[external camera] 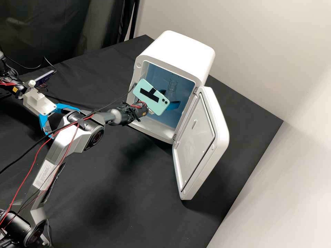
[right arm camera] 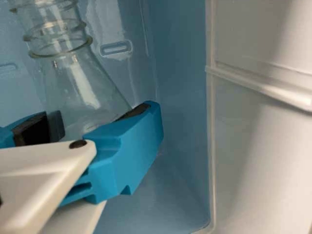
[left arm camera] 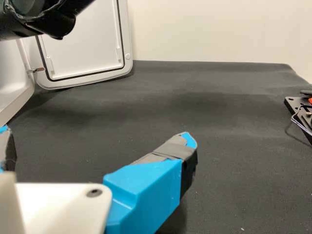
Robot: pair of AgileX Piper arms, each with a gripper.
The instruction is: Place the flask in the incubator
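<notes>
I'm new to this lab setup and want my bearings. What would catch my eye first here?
The white incubator stands at the bench's back, its door swung wide open on a blue inside. The right arm's blue fingers are inside, on either side of an upright clear glass flask. A mint-green phone is strapped to that arm's wrist.

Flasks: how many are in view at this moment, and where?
1. A clear glass conical flask is inside the white incubator's blue chamber, between the blue fingers of the right gripper. Part of the chamber is hidden, so another could be there.
</notes>
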